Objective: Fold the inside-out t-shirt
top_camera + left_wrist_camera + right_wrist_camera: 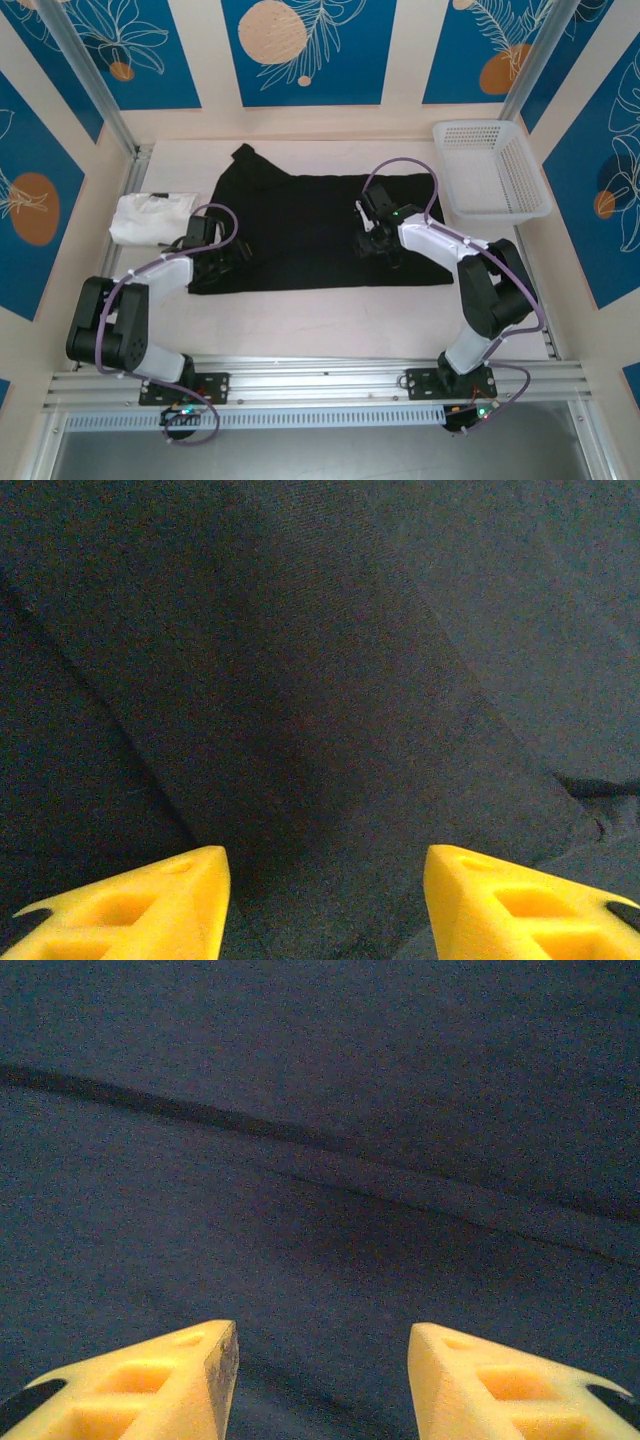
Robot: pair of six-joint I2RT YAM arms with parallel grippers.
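T-shirt [300,225]: black, lay spread mid-counter [320,320]. Left gripper [224,262] stood over its near-left corner and right gripper [373,245] over its right half. Both were half open and empty. Step: likely grasping for a fold. Next: pinch the cloth.

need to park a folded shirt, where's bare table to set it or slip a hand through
Bare table runs between the t-shirt and the arm bases, and a thinner strip lies behind it up to the basket. It is crowded at left around the white garment and left gripper.
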